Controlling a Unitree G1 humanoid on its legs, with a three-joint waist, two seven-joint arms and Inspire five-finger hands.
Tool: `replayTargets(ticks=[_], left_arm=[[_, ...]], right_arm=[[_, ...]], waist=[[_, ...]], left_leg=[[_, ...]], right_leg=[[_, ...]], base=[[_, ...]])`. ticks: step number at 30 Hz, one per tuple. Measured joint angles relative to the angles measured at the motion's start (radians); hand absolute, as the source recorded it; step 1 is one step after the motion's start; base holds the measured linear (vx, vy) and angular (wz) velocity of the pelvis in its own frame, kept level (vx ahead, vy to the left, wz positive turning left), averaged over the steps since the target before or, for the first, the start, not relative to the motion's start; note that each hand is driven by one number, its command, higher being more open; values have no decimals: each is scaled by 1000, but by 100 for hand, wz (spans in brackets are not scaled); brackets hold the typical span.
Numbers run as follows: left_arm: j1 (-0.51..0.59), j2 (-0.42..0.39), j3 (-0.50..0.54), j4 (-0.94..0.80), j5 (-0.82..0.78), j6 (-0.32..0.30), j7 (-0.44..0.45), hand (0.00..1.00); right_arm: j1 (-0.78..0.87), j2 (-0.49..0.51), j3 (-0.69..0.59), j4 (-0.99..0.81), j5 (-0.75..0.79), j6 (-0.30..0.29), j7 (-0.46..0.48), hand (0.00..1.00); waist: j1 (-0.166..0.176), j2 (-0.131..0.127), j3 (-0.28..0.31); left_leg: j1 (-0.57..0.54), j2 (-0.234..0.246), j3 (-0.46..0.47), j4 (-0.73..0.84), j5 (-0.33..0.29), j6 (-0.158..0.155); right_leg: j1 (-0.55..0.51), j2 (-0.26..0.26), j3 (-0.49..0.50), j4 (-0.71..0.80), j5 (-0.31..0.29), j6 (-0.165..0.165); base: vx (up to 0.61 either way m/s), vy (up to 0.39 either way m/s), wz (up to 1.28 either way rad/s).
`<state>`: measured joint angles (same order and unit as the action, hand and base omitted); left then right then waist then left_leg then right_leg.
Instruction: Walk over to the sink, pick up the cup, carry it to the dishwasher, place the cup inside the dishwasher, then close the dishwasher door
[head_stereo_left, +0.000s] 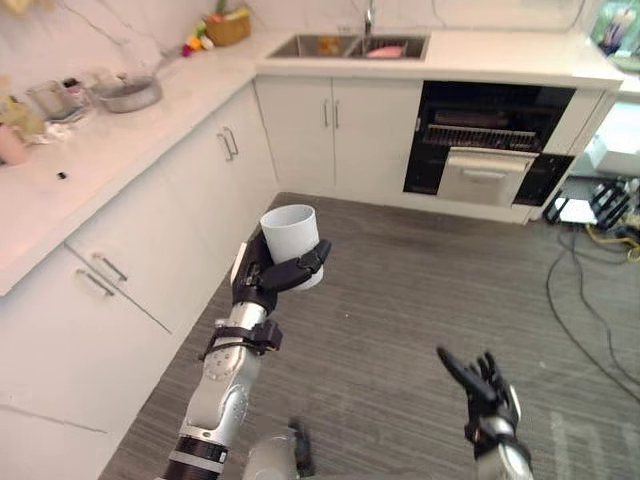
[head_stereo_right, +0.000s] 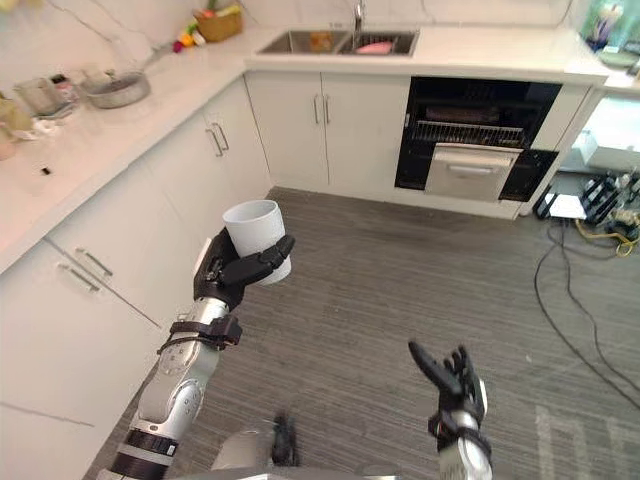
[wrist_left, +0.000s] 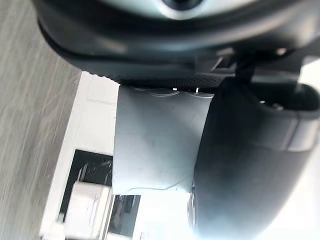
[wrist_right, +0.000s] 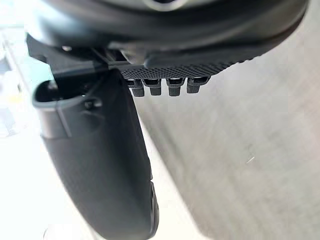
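Left hand (head_stereo_left: 265, 280) is clamping the white cup (head_stereo_left: 292, 238), thumb crossing the front of the lower wall and the fingers at the back. The cup is riding upright, mouth up, over the grey floor (head_stereo_left: 400, 290) just beside the left run of cabinets. In the left wrist view the cup wall (wrist_left: 155, 145) is sitting tight against the palm, so the hold looks sound. Step in hand, as I judge it: carrying the cup across to the dishwasher (head_stereo_left: 490, 140), which is standing open at the far right with a rack showing in its dark cavity and a pale front panel below. To do this well, the cup should be kept level and the grip unchanged. The approach should be square to the opening, with the cup passing above the pale panel and meeting the rack mouth-side clear. Right hand (head_stereo_left: 485, 385) is hanging low, fingers spread and holding nothing, free for the door later. Round about: the white table (head_stereo_left: 150, 130) along the left is carrying a pan (head_stereo_left: 128, 95) and some jars, with a basket of fruit (head_stereo_left: 227, 25) in the corner. The sink (head_stereo_left: 345, 46) is lying further along. Dark cables (head_stereo_left: 590, 300) are trailing over the floor at the right, near the dishwasher, and may be a tripping risk on the way in.
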<state>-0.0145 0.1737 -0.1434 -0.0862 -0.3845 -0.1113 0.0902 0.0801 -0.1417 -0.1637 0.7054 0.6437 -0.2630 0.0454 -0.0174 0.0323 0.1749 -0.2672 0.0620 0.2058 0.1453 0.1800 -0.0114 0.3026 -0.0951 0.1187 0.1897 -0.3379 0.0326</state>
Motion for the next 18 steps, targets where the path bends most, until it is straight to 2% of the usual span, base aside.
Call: replayTargets(ticks=[1, 2, 3, 4, 5, 6, 7, 8, 9, 10, 11, 12, 13, 14, 15, 16, 18], left_arm=[[2, -2, 14, 0, 6, 0, 4, 0], [8, 0, 40, 1, 14, 0, 11, 0], [28, -4, 65, -3, 16, 0, 18, 0], [40, -3, 80, -7, 19, 0, 19, 0], [64, -3, 113, -29, 30, 0, 19, 0], [90, 4, 137, -61, 36, -5, 17, 0], [104, 2, 140, -83, 43, -8, 17, 0], [125, 14, 144, -119, 52, -42, 11, 0], [124, 25, 144, -131, 53, -54, 0, 0], [124, 23, 144, -138, 53, -54, -3, 0], [122, 11, 144, -140, 55, -55, -3, 0], [122, 1, 144, -139, 60, -55, -1, 0], [121, -8, 140, -134, 71, -55, 3, 0], [116, -8, 122, -133, 70, -58, 13, 0], [107, -6, 110, -128, 70, -62, 20, 0], [77, -2, 86, -102, 70, -74, 20, 0], [18, 9, 40, -52, 70, -76, 21, 0]], right_arm=[[-3, 5, 4, 0, -1, 8, 6, 100], [-3, 9, 6, -1, -1, 20, 13, 100], [0, 8, 9, 4, 0, 42, 8, 100], [7, 8, 15, 11, 0, 53, 5, 100], [8, 15, 21, 27, 0, 82, 2, 100], [13, 37, 16, 44, 0, 107, -5, 100], [33, 39, 15, 44, 1, 112, -6, 100], [58, 55, 13, 54, 1, 115, -8, 100], [86, 69, 11, 67, -1, 120, -12, 100], [93, 71, 11, 78, -4, 125, -14, 100], [93, 70, 11, 95, -13, 124, -17, 100], [94, 71, 12, 99, -16, 122, -18, 100], [109, 77, 15, 99, -17, 118, -18, 100], [128, 93, 16, 94, -17, 105, -17, 100], [141, 101, 15, 85, -17, 94, -18, 100], [172, 112, 15, 48, -18, 79, -20, 100], [236, 116, 11, -67, -19, 46, -27, 100]], waist=[[1, -5, 1], [-3, -10, 2], [-3, -12, 1], [-4, -14, 0], [-1, -20, 3], [17, -40, -4], [21, -46, -17], [23, -74, -31], [8, -115, -52], [1, -118, -54], [-12, -101, -39], [-21, -86, -28], [-40, -63, -15], [-59, -54, -9], [-68, -51, -7], [-83, -46, -4], [-109, -47, 4]], left_leg=[[-14, -2, -2, 50, -27, 41], [-39, -6, -2, 160, -112, 74], [-36, -5, 5, 254, -178, 78], [-29, -5, 5, 289, -208, 79], [-26, 8, 8, 382, -239, 92], [-34, 3, 37, 436, -276, 58], [3, -19, 41, 338, -267, 57], [59, -54, 53, 264, -281, 89], [97, -114, 45, 233, -307, 109], [120, -129, 42, 217, -319, 119], [175, -136, 40, 196, -340, 128], [210, -136, 35, 178, -341, 122], [286, -134, 18, 121, -342, 121], [349, -129, -2, 68, -345, 119], [376, -122, -13, 48, -352, 116], [419, -107, -36, 25, -363, 104], [484, -84, -74, 24, -402, 65]], right_leg=[[0, 4, 18, 0, 1, 2], [-3, 13, 21, 3, 32, -9], [22, -6, 14, 27, 62, -8], [32, -14, 20, 42, 78, -5], [45, -19, 27, 83, 131, -6], [40, -30, 12, 155, 176, 23], [14, -46, -9, 228, 190, 46], [-54, -77, -36, 415, 217, 106], [-136, -127, -35, 593, 332, 212], [-173, -142, -39, 668, 409, 225], [-265, -155, -59, 847, 362, 174], [-312, -155, -81, 917, 320, 136], [-391, -146, -132, 984, 231, 67], [-467, -122, -167, 959, 165, 32], [-507, -103, -180, 921, 138, 24], [-572, -71, -199, 800, 111, 24], [-624, -53, -230, 479, 132, 41]], base=[[450, 195, -36], [657, 216, -16], [667, 188, -16], [675, 146, -35], [517, 125, -51], [466, 123, -55], [327, 178, -49], [334, 144, -2], [353, 125, 13], [440, 53, 23], [333, 43, 2], [480, 79, 6], [462, 65, 19], [456, 31, 28], [364, -70, 40], [376, -136, 55], [406, -169, 54]])
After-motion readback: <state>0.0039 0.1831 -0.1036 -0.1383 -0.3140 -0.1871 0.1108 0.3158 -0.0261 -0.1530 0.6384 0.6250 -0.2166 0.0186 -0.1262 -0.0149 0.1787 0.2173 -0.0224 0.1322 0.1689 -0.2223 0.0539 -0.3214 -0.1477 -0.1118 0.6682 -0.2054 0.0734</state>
